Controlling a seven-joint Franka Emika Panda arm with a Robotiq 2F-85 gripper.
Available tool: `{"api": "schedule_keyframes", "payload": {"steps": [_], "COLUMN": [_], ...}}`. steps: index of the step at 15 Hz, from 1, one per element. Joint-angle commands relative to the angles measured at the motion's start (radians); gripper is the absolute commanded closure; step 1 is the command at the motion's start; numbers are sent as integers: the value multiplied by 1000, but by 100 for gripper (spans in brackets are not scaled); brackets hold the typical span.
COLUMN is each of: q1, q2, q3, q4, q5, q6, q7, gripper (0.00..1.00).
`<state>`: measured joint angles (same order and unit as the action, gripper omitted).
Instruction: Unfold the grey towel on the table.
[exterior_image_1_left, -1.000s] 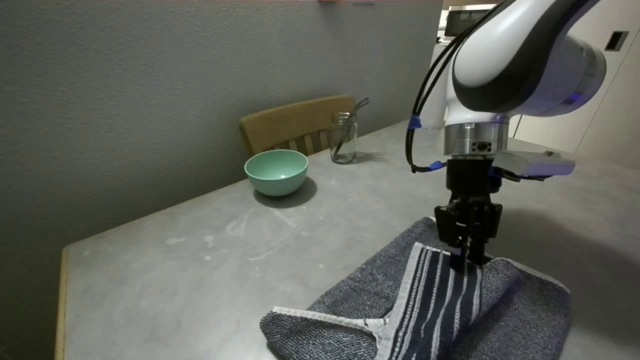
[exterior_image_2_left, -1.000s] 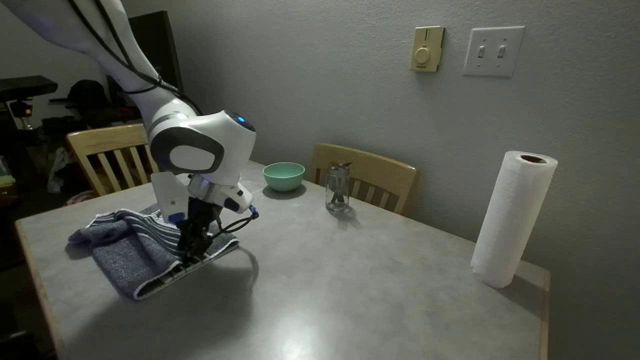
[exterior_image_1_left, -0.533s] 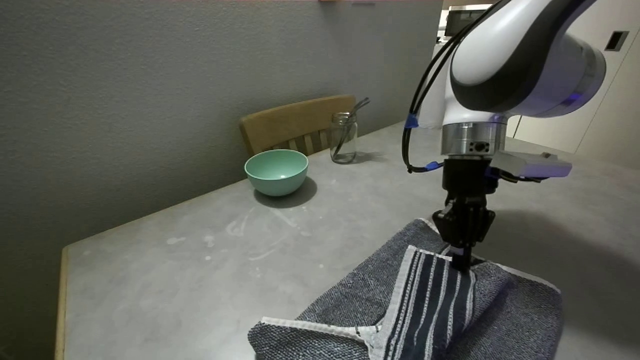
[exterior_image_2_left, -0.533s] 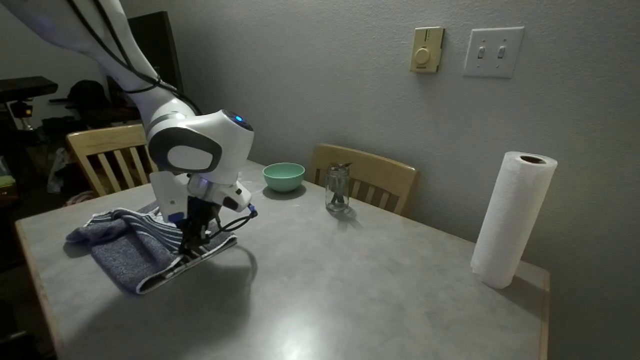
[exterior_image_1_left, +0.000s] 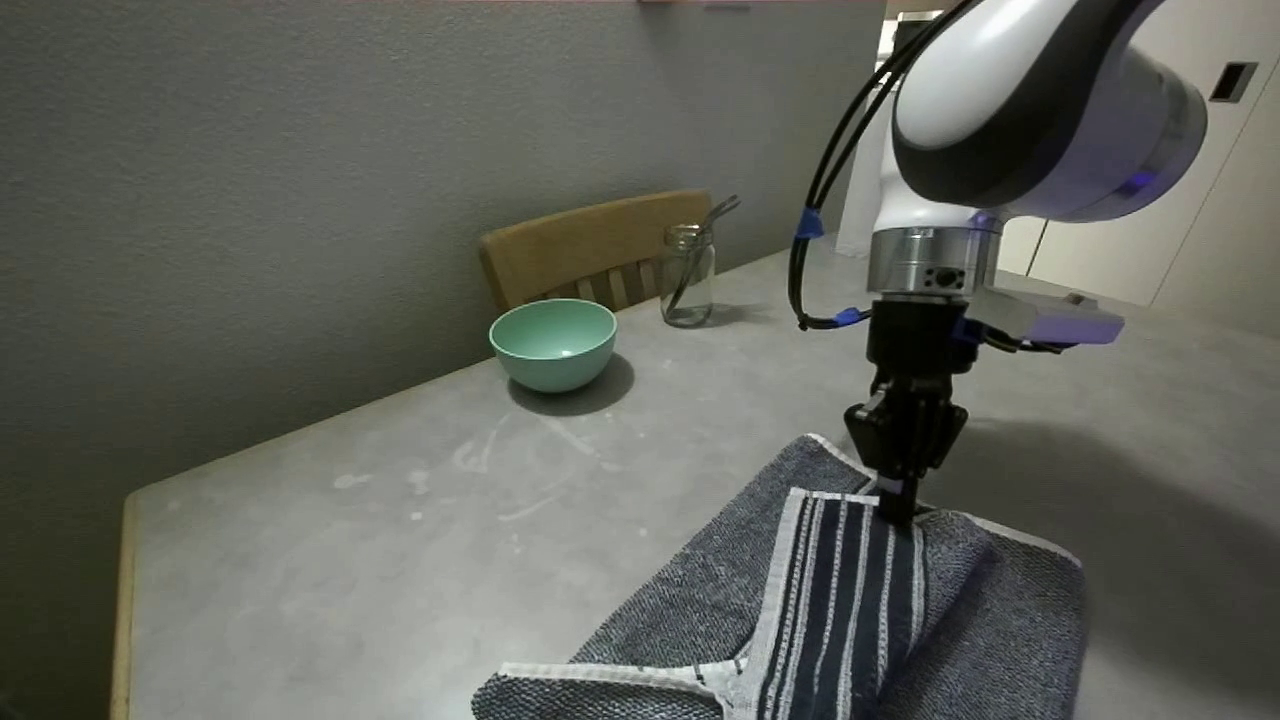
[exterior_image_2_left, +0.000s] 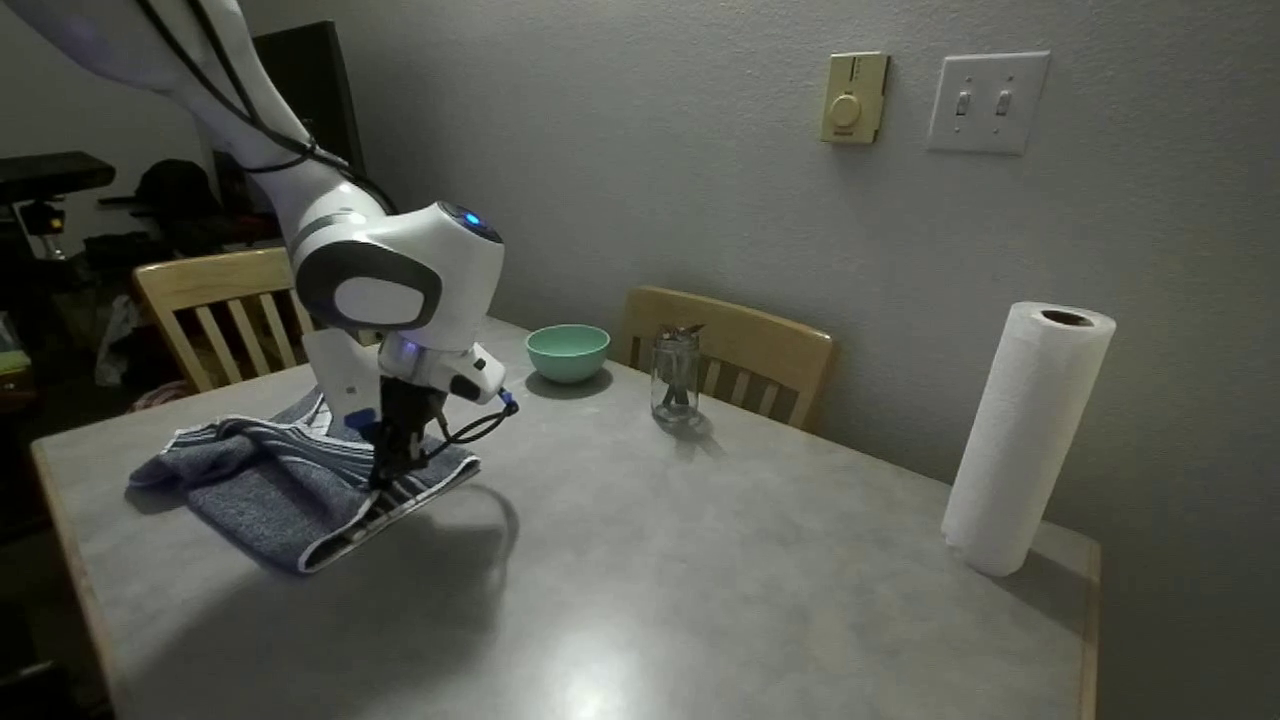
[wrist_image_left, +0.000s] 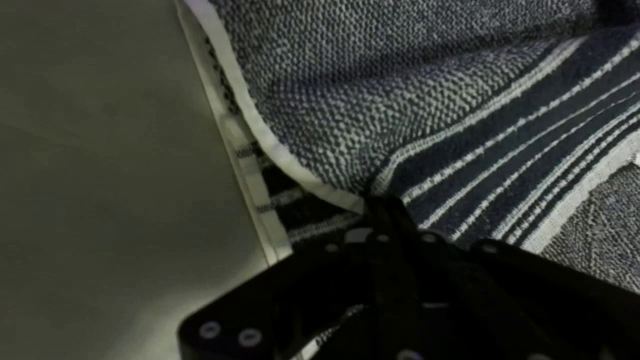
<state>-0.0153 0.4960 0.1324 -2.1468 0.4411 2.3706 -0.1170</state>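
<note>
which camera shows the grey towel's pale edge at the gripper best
The wrist view: close up, the grey towel's pale edge runs up to the shut gripper, with striped cloth showing beneath. Both exterior views show this edge too, but much smaller and partly covered by the gripper.

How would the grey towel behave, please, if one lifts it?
Probably floppy: the grey towel lies in loose, curving folds. It seems unlikely to slip, as its weave looks coarse. It may rise unevenly, since the claw pinches it only near one edge.
</note>
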Motion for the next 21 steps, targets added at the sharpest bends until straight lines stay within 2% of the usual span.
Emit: {"api": "schedule_keyframes", "payload": {"steps": [1,13,19,20,21], "q1": [-8,-29,-82,-86,-88], "q2": [-61,-152,-174,-176,-181], "q3": [-22,-131,-155,-150,-146], "q4": [-32,-111,-142,-144,-148], "q5": [-30,-66,-34,-26,-23], "q6": [20,65,65,68,68], "q7": [15,73,51,51,53], "gripper": [99,99,99,73,71]}}
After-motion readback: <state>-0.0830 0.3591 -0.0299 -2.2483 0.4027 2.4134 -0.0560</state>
